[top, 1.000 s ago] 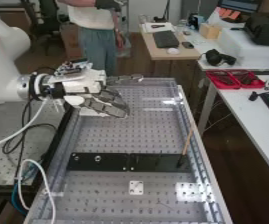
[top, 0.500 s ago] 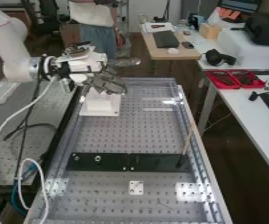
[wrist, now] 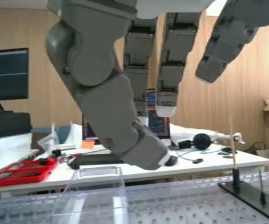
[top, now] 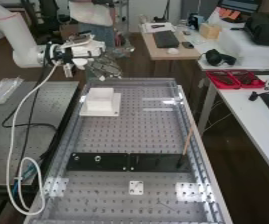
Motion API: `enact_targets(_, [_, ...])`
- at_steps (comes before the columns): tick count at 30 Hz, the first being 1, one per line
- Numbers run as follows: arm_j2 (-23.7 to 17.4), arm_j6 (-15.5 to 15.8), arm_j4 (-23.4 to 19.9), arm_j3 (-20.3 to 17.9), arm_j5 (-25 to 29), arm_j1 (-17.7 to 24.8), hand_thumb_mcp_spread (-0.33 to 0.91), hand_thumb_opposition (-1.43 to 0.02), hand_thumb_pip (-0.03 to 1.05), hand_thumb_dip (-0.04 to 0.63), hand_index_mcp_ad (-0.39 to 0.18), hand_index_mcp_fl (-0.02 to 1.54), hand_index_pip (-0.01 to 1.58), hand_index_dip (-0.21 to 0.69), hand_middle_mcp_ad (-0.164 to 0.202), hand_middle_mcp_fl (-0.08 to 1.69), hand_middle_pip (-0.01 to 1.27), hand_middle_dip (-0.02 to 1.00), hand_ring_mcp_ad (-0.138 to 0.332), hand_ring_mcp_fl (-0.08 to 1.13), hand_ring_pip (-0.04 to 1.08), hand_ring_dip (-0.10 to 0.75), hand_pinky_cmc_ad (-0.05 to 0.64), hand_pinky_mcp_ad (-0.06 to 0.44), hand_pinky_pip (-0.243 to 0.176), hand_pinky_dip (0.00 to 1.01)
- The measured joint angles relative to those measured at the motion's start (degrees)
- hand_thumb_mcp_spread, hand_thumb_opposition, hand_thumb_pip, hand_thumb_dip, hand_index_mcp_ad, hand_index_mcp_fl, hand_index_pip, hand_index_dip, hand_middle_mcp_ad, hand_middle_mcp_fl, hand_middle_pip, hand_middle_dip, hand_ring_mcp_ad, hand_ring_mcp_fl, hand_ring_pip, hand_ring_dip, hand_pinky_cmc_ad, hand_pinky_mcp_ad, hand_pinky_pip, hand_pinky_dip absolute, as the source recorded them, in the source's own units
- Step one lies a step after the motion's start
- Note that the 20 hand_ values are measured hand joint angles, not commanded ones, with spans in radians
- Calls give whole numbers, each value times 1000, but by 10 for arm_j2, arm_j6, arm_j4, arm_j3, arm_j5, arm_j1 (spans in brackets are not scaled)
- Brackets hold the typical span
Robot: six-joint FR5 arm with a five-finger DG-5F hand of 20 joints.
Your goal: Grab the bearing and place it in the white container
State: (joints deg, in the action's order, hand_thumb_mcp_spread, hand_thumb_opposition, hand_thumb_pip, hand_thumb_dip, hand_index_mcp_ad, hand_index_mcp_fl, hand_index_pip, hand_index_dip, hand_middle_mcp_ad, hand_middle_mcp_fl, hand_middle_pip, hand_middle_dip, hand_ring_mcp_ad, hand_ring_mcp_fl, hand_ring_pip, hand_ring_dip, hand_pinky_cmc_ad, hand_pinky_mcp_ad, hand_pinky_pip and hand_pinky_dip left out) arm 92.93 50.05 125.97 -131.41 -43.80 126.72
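One hand (top: pixel 105 67) — fingers wide, fairly straight. One white container (top: pixel 100 102) — two black plates (top: pixel 111 163).

Soft indoor light (fairly even), with white glare patches on the perforated bench (top: pixel 111 137).

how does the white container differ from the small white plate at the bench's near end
The white container rises as a block from a wider base, while the small white plate looks thin and flat. The container is clearly larger than the plate. The container sits by the far left corner, the plate near the middle of the near end. Both are white and rest on the perforated bench.
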Motion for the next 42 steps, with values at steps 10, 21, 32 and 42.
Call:
enact_targets(10, [20, -1, -6, 5, 100, 106, 894, -1066, 581, 379, -234, 113, 120, -171, -98, 677, 721, 899, 5, 527, 115, 679, 461, 262, 37, 176])
enact_targets(21, [91, -50, -17, 12, 133, 109, 894, -1066, 581, 379, -227, 113, 120, -171, -98, 677, 721, 899, 5, 527, 115, 679, 461, 260, 37, 176])
enact_targets(32, [104, -82, 4, 15, 144, 99, 894, -1066, 581, 379, -222, 113, 120, -171, -94, 677, 721, 897, 7, 527, 115, 679, 461, 264, 37, 176])
enact_targets(42, [89, -93, 26, 9, 158, 117, 894, -1077, 581, 379, -222, 113, 120, -171, -94, 686, 721, 897, 5, 543, 115, 679, 461, 260, 37, 176])
